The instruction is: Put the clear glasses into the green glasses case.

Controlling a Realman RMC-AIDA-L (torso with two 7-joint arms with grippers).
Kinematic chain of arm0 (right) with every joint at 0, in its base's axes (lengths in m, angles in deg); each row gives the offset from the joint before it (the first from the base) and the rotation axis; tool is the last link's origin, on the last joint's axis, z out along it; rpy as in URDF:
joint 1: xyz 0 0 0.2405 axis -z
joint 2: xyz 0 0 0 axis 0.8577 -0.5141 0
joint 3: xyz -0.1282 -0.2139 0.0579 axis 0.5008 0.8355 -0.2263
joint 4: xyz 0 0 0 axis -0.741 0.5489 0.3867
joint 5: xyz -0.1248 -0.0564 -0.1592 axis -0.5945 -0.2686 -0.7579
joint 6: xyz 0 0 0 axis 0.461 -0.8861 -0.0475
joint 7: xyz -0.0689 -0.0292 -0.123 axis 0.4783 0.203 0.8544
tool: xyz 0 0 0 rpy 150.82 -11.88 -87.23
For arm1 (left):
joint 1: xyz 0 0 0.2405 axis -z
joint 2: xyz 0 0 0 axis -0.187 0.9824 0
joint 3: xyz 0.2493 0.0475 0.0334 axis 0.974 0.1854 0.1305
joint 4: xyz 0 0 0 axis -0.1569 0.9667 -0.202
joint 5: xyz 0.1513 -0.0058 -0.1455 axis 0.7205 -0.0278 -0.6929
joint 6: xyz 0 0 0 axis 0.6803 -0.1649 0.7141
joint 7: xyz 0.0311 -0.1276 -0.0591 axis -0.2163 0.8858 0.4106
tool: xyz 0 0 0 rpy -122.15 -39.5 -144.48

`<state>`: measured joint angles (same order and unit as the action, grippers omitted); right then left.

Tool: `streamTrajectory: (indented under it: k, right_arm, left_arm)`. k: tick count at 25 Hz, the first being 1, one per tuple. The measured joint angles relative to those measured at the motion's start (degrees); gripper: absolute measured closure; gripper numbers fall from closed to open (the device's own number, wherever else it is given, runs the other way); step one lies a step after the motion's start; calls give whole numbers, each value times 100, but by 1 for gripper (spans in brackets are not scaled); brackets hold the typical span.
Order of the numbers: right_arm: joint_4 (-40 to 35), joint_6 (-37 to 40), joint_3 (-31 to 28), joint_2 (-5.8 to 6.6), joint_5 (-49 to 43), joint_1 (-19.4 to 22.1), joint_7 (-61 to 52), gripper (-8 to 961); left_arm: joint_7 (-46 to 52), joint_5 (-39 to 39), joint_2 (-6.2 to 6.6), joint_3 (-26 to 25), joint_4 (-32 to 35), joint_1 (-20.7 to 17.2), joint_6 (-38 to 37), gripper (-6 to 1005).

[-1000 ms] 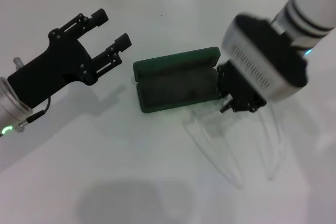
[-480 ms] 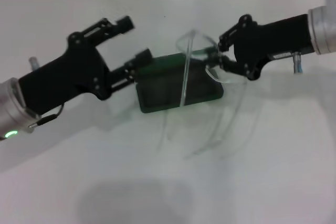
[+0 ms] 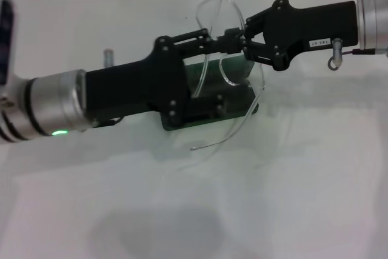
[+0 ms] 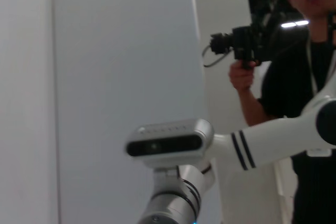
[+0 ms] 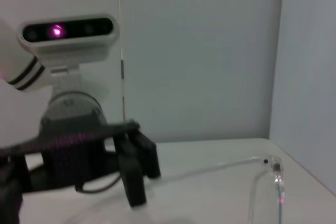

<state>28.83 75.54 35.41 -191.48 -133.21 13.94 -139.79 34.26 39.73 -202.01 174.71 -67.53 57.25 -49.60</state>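
Head view: the right pincer (image 3: 237,42) comes in from the right and pinches the clear glasses (image 3: 225,65) by the frame, holding them in the air above the green glasses case (image 3: 233,98), which lies open on the white surface (image 3: 291,198); one thin arm dangles below, probably so the frame can be lowered in. The left pincer (image 3: 221,40) reaches across the case and meets the frame just beside the right one, apparently to fold or steady it; its fingers are open

Left wrist view: only a wall, the robot's right arm and a person filming show

Right wrist view: a clear arm of the glasses (image 5: 262,177) hangs over the surface beside the left arm
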Motion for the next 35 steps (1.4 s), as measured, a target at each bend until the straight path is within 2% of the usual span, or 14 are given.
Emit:
streamTrajectory:
  k: [4, 11, 22, 30, 35]
  right_arm:
    - [-28, 105, -8, -42, 94, 2, -2, 838]
    - [-8, 263, -21, 10, 361, 61, 0, 839]
    - [28, 258, 28, 119, 294, 133, 49, 840]
    - [-19, 310, 59, 67, 162, 175, 142, 836]
    - [-19, 688, 60, 65, 164, 184, 154, 831]
  left_arm:
    - [336, 86, 5, 0, 33, 127, 248, 318]
    - [761, 168, 3, 0, 37, 262, 710, 319]
    - [741, 101, 71, -3, 34, 237, 405, 318]
    - [740, 88, 97, 0, 23, 282, 327, 316]
    - [740, 88, 89, 0, -1, 294, 356, 317]
